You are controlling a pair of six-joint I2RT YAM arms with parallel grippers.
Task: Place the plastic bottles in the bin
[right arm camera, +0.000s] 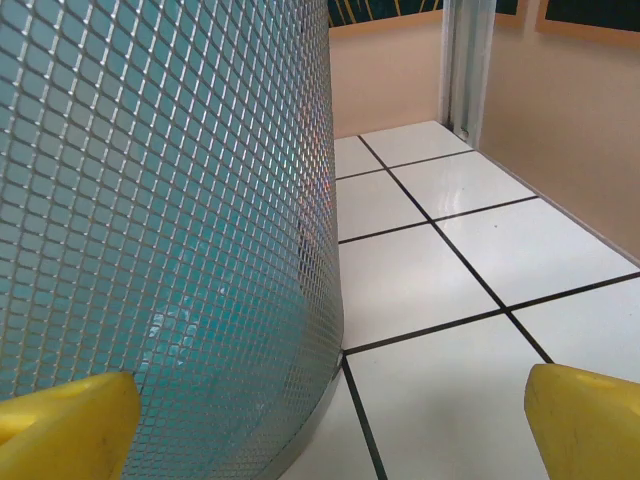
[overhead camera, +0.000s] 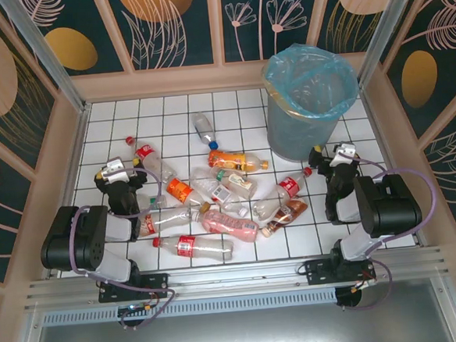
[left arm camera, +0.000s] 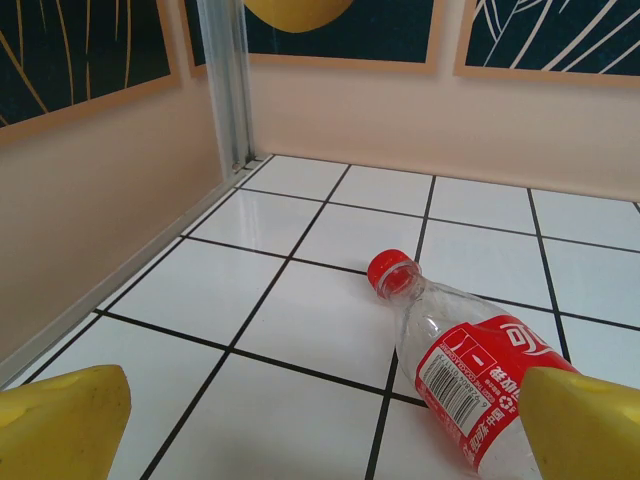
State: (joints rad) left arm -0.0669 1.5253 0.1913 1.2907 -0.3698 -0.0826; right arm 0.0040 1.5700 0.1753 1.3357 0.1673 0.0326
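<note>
Looks like pick stage, pretty early. Bottles [overhead camera: 214,195] strewn mid-frame, bin [overhead camera: 299,131] upper right. Left gripper [left arm camera: 320,428] wide open, empty, red-cap bottle [left arm camera: 465,375] just lower right. Right gripper [right arm camera: 330,425] wide, empty, beside bin. Next, guessing: shift right, drop, pinch.

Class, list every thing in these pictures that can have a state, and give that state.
Bin: upright, bag-lined.
Plastic bottles: lying on the tiles, outside the bin.
Red-capped bottle: capped, on its side.
Left end effector: open, empty.
Right end effector: open, empty, beside the bin.
</note>
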